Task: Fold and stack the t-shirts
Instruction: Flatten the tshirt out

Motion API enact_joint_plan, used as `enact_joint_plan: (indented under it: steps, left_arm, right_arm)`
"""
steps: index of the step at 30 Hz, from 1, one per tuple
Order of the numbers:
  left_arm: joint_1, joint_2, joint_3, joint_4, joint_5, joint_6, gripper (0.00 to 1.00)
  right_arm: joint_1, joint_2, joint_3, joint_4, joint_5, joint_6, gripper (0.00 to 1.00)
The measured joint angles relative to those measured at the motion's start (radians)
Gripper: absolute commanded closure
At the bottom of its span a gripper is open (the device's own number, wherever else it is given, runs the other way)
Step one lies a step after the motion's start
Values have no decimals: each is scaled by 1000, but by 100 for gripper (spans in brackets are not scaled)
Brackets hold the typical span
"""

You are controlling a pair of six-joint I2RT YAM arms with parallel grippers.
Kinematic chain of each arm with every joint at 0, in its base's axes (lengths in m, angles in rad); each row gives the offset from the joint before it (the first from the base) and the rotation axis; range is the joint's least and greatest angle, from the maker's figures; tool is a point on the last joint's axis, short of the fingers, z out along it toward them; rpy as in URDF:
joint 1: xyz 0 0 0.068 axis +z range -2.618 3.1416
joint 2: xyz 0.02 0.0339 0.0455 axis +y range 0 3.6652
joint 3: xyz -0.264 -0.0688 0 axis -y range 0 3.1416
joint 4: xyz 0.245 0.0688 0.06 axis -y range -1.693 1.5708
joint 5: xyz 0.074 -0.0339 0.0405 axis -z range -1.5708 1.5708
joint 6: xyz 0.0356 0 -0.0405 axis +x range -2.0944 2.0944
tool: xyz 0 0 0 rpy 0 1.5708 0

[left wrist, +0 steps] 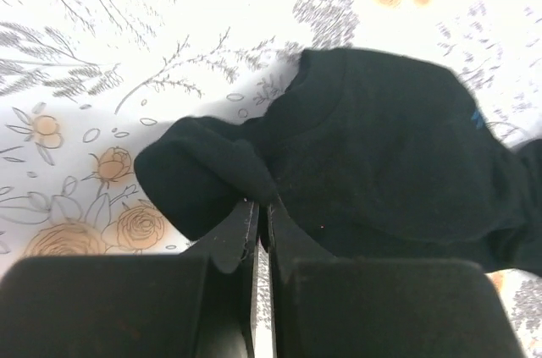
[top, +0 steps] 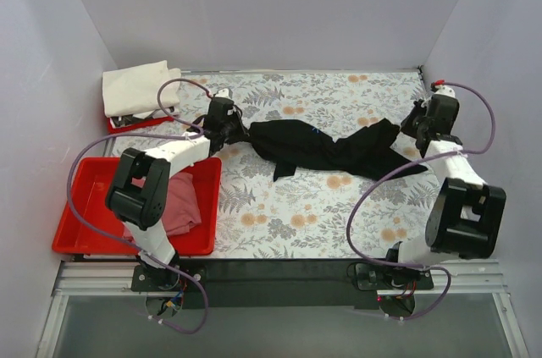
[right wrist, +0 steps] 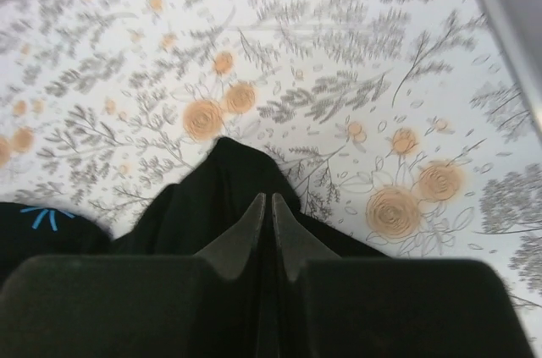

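Mid-task on the floral tabletop [top: 296,214]: the black t-shirt [top: 322,148] lies bunched and rope-like across the centre of the overhead frame, drawn between both arms. The left end effector [left wrist: 258,206] has its fingers pressed together on a fold at the shirt's left end, near the collar. The right end effector [right wrist: 264,199], at centre right of the overhead frame, is likewise closed, pinching a peak of black cloth at the other end.

In the upper left of the overhead frame, the cream-white t-shirt [top: 135,87] sits in a flat, roughly squared bundle on a small red tray [top: 135,123]; it looks already folded. The dusty pink t-shirt [top: 182,206] lies crumpled in the large red tray [top: 85,239] at lower left, partly behind the left arm, and appears not yet handled.

By this reckoning, one shirt of three is folded. The black one is gripped but needs spreading flat before any fold, the pink one waits, and no stack of all three exists.
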Motion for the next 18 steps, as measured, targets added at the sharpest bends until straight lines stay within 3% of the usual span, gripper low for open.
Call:
enact_joint_plan:
  steps: [9, 15, 17, 18]
  left_arm:
    - [0, -207, 13, -43, -54, 40, 100]
    - [1, -242, 66, -58, -50, 73, 100]
    - [1, -239, 64, -74, -45, 74, 100]
    - [1, -237, 63, -80, -42, 74, 100]
  right_arm:
    - [0, -397, -26, -6, 32, -55, 99]
    - [0, -413, 46, -68, -6, -79, 99]
    - [0, -382, 32, -78, -26, -76, 90]
    - [0, -359, 18, -81, -37, -72, 81]
